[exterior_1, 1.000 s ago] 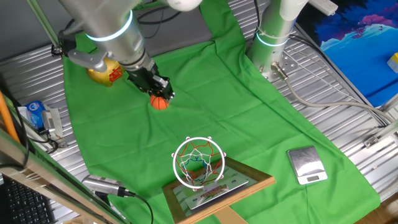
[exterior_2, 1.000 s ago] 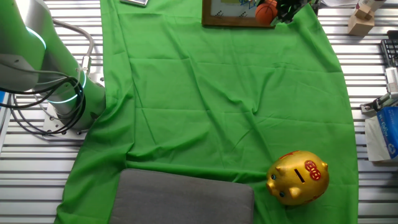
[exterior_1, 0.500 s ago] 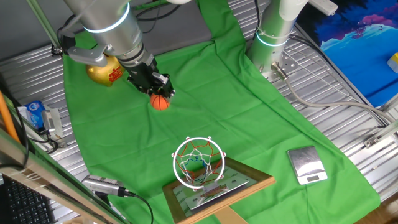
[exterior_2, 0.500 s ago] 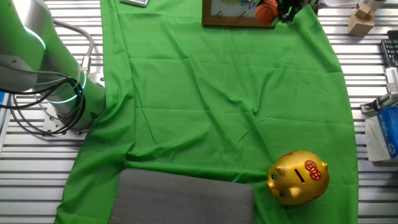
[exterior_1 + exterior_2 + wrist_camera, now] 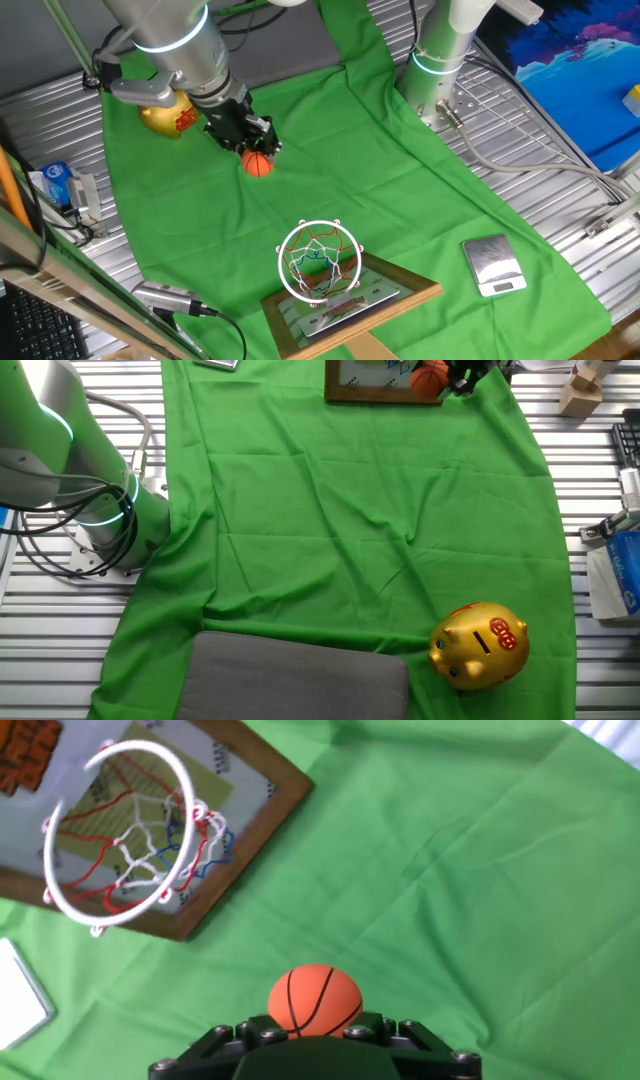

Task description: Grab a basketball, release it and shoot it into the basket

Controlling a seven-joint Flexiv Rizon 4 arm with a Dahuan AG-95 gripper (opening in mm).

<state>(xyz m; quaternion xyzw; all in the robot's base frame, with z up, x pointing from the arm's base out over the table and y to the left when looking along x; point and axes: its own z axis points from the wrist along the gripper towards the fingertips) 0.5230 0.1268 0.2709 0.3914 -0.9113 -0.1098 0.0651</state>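
My gripper (image 5: 252, 148) is shut on the small orange basketball (image 5: 258, 165), which it holds high above the green cloth at the back left. In the hand view the ball (image 5: 314, 1000) sits between the black fingers (image 5: 400, 1032) at the bottom edge. The basket, a white ring (image 5: 319, 261) with a red, white and blue net on a wooden-framed backboard (image 5: 350, 305), lies nearer the front, well apart from the ball. In the hand view the ring (image 5: 120, 830) is at the upper left. In the other fixed view the ball (image 5: 428, 378) shows at the top edge against the backboard (image 5: 370, 380).
A gold-and-red piggy bank (image 5: 165, 115) stands behind my arm; it also shows in the other fixed view (image 5: 478, 645). A silver scale (image 5: 493, 265) lies right of the basket. A second arm's base (image 5: 435, 60) stands at the back right. A grey pad (image 5: 295, 678) lies on the cloth.
The upper part of my arm has shifted slightly. The ball stays in the grip at about the same spot.
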